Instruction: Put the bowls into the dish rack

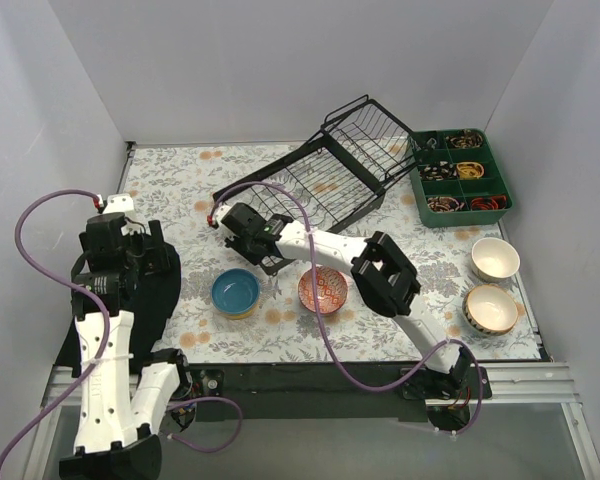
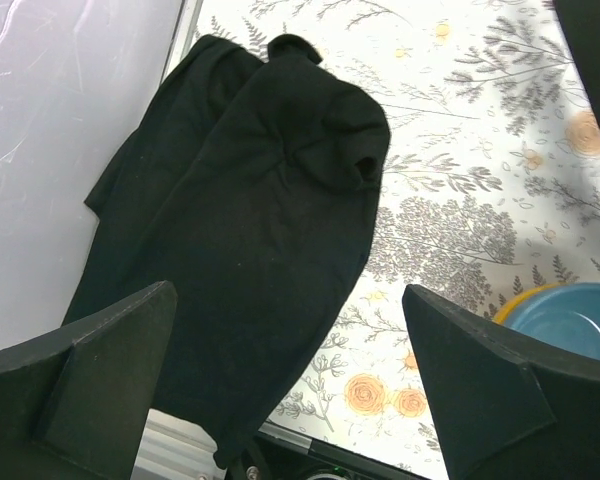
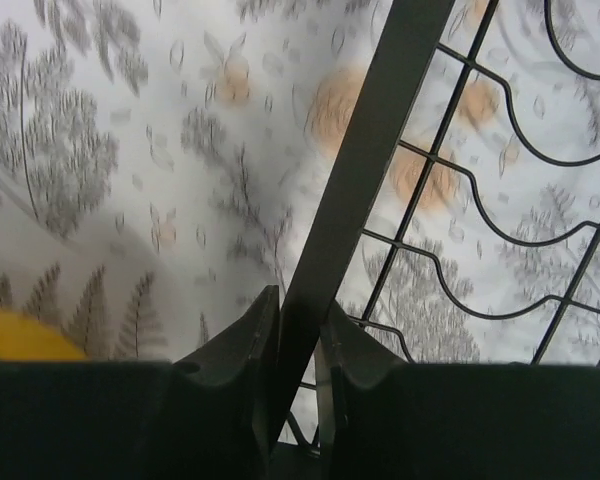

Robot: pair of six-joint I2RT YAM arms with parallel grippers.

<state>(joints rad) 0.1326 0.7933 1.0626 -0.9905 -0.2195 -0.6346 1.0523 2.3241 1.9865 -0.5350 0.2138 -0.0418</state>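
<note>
Floral tablecloth (image 1: 280, 335) is carrying a black wire dish rack (image 1: 320, 190); right gripper (image 3: 298, 312) is clamping its frame bar, left gripper (image 2: 288, 296) jaws gaping wide; green plastic tray (image 1: 466, 216) beside rack is holding coloured bands (image 1: 443, 203).

cloth: black cloth (image 2: 250, 250) near-left on floral tablecloth (image 1: 180, 180); tray: green tray (image 1: 470, 218) far right

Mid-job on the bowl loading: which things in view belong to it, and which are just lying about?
Belongs to the job:
dish rack, edge bar clamped in the right gripper
blue bowl
red-patterned bowl
white bowl
tan bowl

Lying about:
black cloth, under the open left gripper
green compartment tray of small items
</note>
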